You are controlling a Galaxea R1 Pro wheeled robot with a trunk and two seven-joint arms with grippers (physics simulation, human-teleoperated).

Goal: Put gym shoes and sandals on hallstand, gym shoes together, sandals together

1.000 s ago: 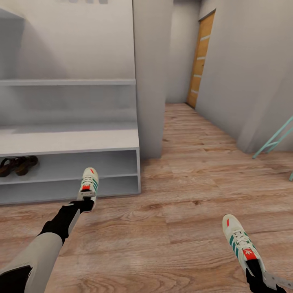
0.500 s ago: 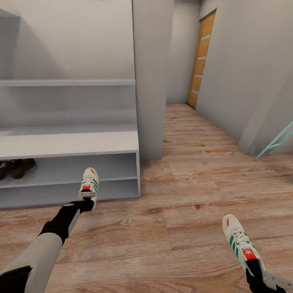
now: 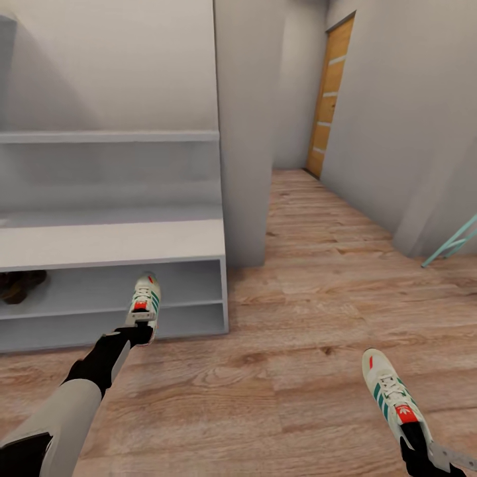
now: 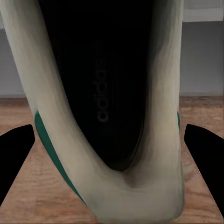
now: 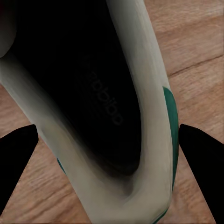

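Head view, left to right: dark brown sandals point(image 3: 16, 285) sit at the far left edge on the upper of the two low open shelves of the pale grey-white hallstand point(image 3: 112, 242), only partly in frame. Next, the left arm reaches forward, and the left gripper point(image 3: 137, 333) is clamped on the heel of a cream-white gym shoe point(image 3: 145, 301) with green stripes and a red tongue label; the shoe's toe points toward the rack, in front of its right end, level with the low shelves. Right of the rack stands a grey wall column, and beyond it the light wood-grain corridor floor point(image 3: 311, 311) runs back to an orange-brown door point(image 3: 329, 99). At the lower right, the right gripper point(image 3: 420, 450) grips the heel of the second gym shoe point(image 3: 391, 395), held above the planks well apart from the rack. A pale teal frame point(image 3: 450, 242) leans at the right edge. Both wrist views look into a shoe's dark opening between the black fingers.
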